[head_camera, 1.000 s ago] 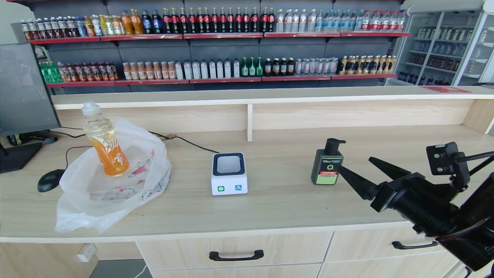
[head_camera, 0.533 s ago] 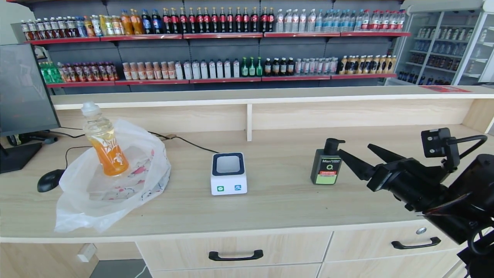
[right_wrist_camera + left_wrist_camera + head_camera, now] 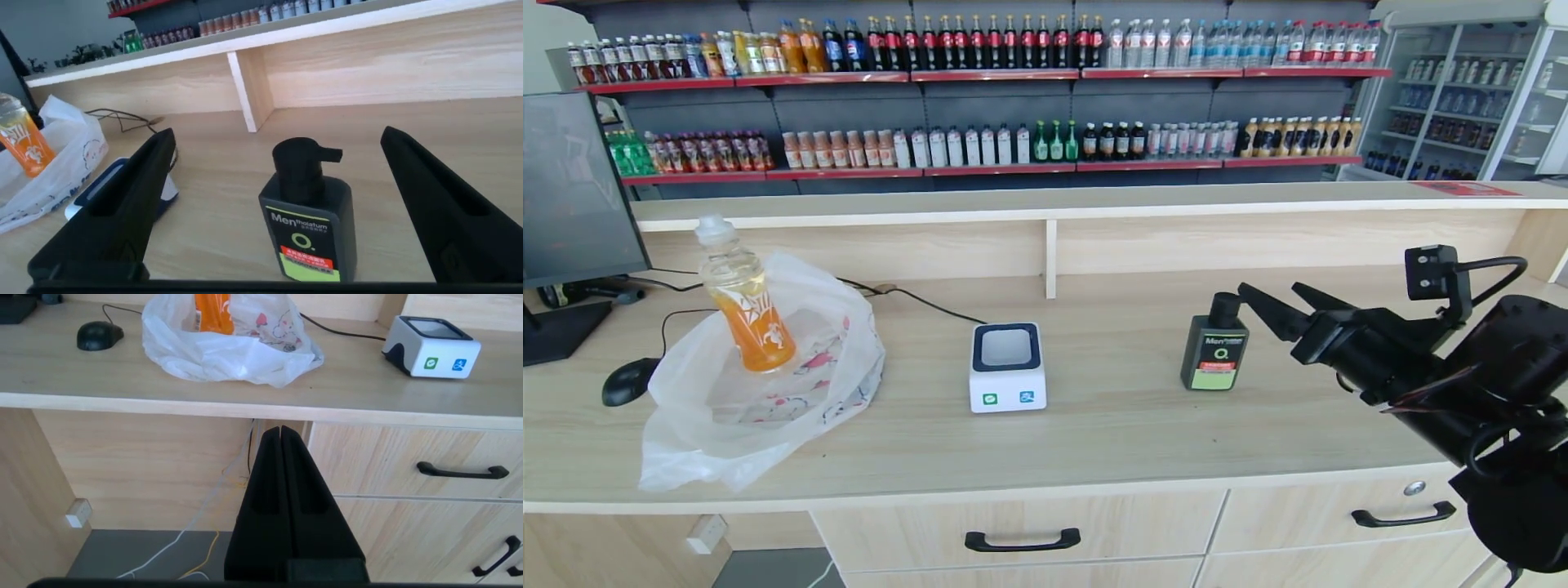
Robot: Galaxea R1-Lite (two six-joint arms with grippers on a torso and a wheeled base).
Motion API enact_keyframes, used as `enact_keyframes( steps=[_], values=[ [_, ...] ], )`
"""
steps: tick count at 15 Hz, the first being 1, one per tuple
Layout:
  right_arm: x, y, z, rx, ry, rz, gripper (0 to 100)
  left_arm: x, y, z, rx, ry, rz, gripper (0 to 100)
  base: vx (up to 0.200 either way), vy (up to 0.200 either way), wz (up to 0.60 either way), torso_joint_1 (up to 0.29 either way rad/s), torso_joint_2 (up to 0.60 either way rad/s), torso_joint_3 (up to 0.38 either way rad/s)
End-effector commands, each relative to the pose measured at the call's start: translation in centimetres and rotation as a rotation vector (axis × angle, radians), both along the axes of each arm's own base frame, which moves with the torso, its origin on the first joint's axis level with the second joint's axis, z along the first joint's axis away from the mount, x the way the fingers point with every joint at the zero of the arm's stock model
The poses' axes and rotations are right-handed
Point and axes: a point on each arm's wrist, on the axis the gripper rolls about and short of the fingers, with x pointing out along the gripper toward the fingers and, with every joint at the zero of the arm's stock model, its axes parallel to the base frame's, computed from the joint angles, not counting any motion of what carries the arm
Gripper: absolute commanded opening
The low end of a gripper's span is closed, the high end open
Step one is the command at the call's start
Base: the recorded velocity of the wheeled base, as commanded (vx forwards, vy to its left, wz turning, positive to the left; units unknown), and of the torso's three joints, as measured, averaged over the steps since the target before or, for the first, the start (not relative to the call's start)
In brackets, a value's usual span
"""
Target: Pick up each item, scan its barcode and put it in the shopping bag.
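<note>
Right fingers [image 3: 131,204] spread, advanced over last second; pump bottle [image 3: 309,220] upright on table [image 3: 1111,425], still ahead of them, not yet gripped. We judge further positioning next; scanning, bagging pending. Left fingers [image 3: 270,490] pressed together.

Right arm [image 3: 1462,384]: comes in from the robot's right side, dark forearm angled forward and toward its left.
Right wrist: carries a small camera bracket [image 3: 1436,269] on top, with a cable looped behind it.
Right claw [image 3: 1267,287]: spread wide, two tapered black fingers [image 3: 1266,309] pointing forward.
Left claw [image 3: 282,433]: closed, both fingers pressed flat together into one narrow wedge, held low.
</note>
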Motion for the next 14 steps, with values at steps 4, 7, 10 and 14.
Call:
enact_keyframes(
  steps=[4,7,10,14],
  values=[
    [0.8,-2.3,-0.5,-0.130,-0.040,-0.091,100,0.0,0.0,0.0,-0.001,-0.001,0.000,0,0.000,0.000,0.00,0.000,0.00,0.000],
    [0.9,-3.2,-2.1,-0.241,-0.015,-0.128,100,0.0,0.0,0.0,-0.001,0.001,0.000,0,0.000,0.000,0.00,0.000,0.00,0.000],
    [1.7,-3.1,-3.6,-0.288,0.015,-0.128,100,0.0,0.0,0.0,-0.001,-0.001,0.000,0,0.000,0.000,0.00,0.000,0.00,0.000],
    [1.2,-3.0,-4.4,-0.357,0.028,-0.126,100,0.0,0.0,0.0,-0.001,-0.001,0.000,0,0.000,0.000,0.00,0.000,0.00,0.000]
  ],
)
